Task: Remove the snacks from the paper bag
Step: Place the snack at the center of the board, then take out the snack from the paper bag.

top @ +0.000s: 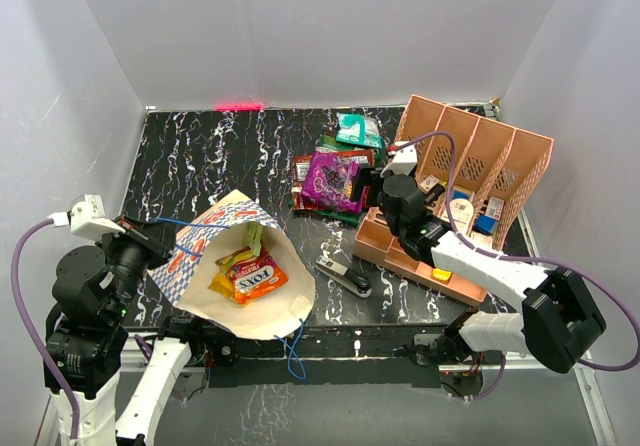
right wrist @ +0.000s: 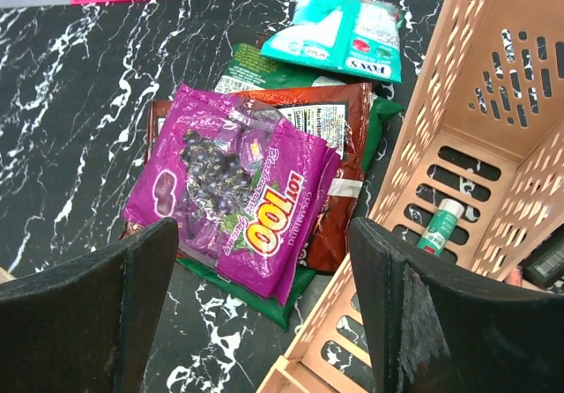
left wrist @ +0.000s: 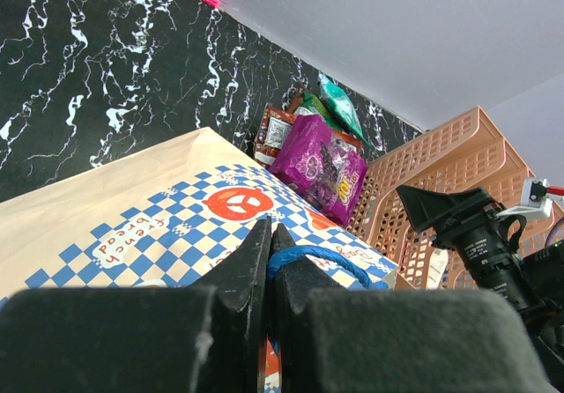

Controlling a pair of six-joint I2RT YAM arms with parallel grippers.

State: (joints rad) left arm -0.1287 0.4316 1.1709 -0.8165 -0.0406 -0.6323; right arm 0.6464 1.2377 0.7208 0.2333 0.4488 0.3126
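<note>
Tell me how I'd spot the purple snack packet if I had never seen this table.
Start at the tall salmon-pink plastic organiser on the right of the black marbled table. Just left of it lies a heap of shiny packets, and the purple crinkly packet lies on top. It is the only purple one, printed with "100", while those under it are brown and green.

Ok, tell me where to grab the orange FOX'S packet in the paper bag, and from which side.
Probably its right-hand edge. The FOX'S packet lies flat inside the paper bag, whose mouth opens up and rightward while the left gripper pinches the blue handle. Come from the right, over the bag's low lip, and pinch that thin edge.
</note>
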